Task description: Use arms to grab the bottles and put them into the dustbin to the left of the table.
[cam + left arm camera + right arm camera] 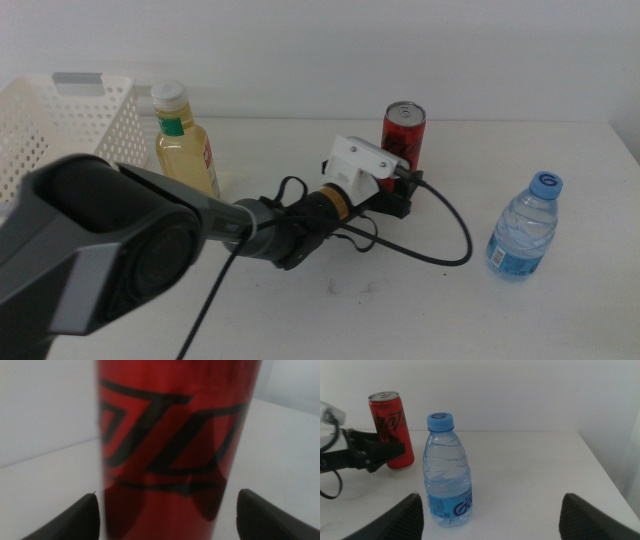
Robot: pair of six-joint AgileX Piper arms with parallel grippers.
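A slim red can (404, 134) stands upright toward the back of the white table (560, 320), roughly in the middle of its width. The left gripper (402, 196) is at the can's lower body, its arm reaching across the table from the dustbin side; in the left wrist view the can (172, 445) fills the space between the two dark jaws, which are spread wide with a gap on at least one side, so nothing is gripped yet. Relative to the can, a clear bottle of yellow liquid (184, 148) with a white cap stands well away toward the dustbin (55, 125), a white perforated basket at the table's left edge. On the can's other side, well apart and nearer the front, stands a small water bottle (525, 227) with a blue cap. The right gripper (492, 515) waits out of the middle view; its wrist view shows the water bottle (447, 472) ahead of its wide-open, empty jaws, with the can (392, 430) and the left gripper's dark jaws beyond. Risks from here, as a judgement: the can is tall and narrow, so an off-centre close or one jaw touching first could tip or slide it; gripping low may let it lean during the lift; and the left arm's loose black cable (455, 235), looping on the table beside the can, could catch.
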